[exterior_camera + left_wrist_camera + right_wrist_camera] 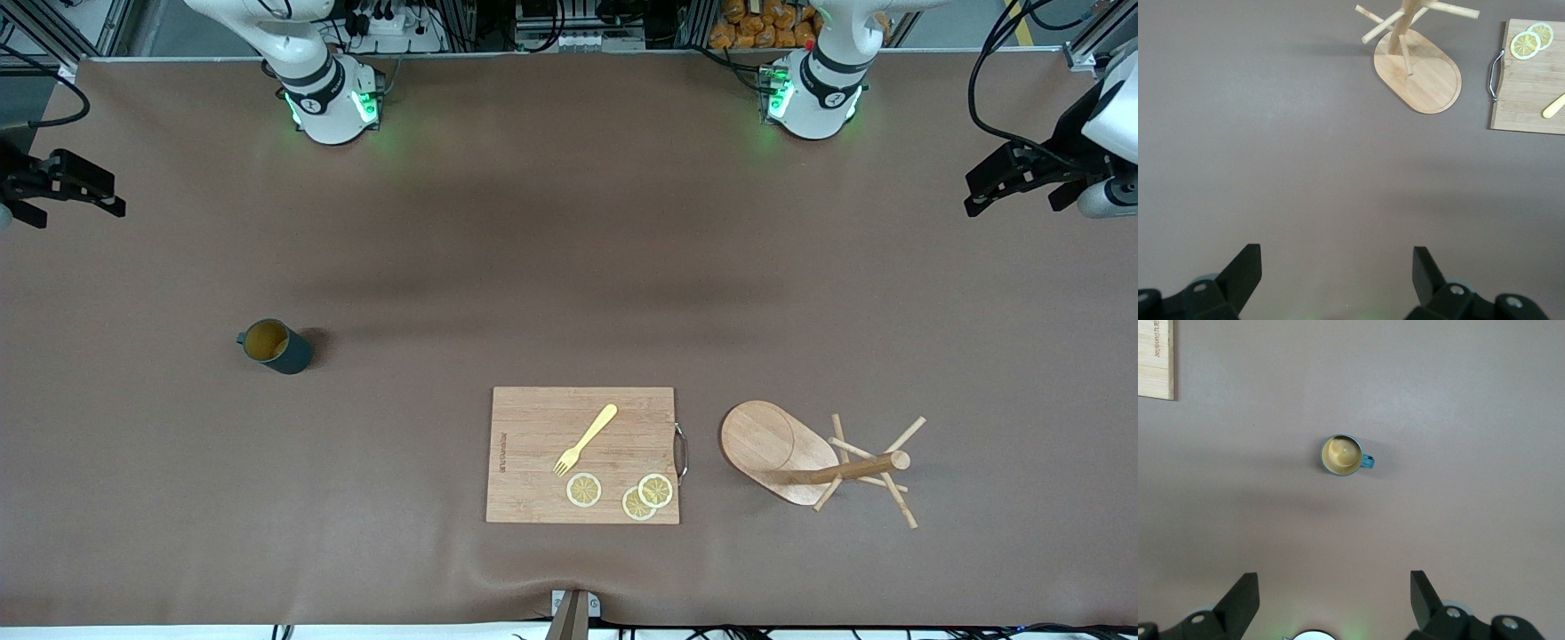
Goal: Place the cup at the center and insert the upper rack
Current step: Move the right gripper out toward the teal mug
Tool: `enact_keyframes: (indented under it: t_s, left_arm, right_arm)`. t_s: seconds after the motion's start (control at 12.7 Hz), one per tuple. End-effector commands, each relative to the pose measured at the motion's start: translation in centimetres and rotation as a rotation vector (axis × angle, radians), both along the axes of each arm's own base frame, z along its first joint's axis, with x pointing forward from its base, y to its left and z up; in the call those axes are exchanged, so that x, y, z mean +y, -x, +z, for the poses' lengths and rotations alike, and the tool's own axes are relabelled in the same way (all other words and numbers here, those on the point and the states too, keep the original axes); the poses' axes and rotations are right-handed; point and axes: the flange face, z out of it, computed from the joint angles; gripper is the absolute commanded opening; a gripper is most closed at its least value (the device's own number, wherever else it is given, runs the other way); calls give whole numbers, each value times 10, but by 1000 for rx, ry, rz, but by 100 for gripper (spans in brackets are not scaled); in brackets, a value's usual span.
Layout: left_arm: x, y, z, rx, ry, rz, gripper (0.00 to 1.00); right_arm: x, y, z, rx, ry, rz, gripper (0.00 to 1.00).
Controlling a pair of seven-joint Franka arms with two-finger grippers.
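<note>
The cup (274, 346) is a dark teal mug with a tan inside, upright on the table toward the right arm's end. It also shows in the right wrist view (1341, 455). The upper rack (800, 458), a light wooden mug tree with crossing pegs, stands on its oval base toward the left arm's end, beside the cutting board. It also shows in the left wrist view (1418, 67). My right gripper (118, 197) (1335, 590) is open and empty, up in the air at the right arm's end. My left gripper (971, 197) (1337, 267) is open and empty, up in the air at the left arm's end.
A rectangular wooden cutting board (533, 444) with a metal handle lies between cup and rack, nearer to the front camera than the cup. On it are a yellow fork (587, 438) and three lemon slices (584, 490). The board also shows in both wrist views (1521, 93) (1155, 360).
</note>
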Motion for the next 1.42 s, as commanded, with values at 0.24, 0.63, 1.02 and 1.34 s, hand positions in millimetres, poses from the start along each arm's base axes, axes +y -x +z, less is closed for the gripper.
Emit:
enact_keyframes:
  t_s: [0.24, 0.63, 1.02, 1.34]
  left_arm:
    - [-1, 0, 5, 3, -3, -21, 100]
    - [1, 0, 6, 2, -3, -18, 100]
    - [1, 0, 6, 2, 23, -15, 100]
    - [1, -2, 3, 9, 26, -14, 100]
  right_arm:
    - [3, 0, -3, -8, 13, -10, 100]
    - [10, -6, -12, -20, 17, -62, 100]
    - [50, -46, -77, 44, -4, -225, 100]
    - [72, -78, -156, 95, 19, -298, 100]
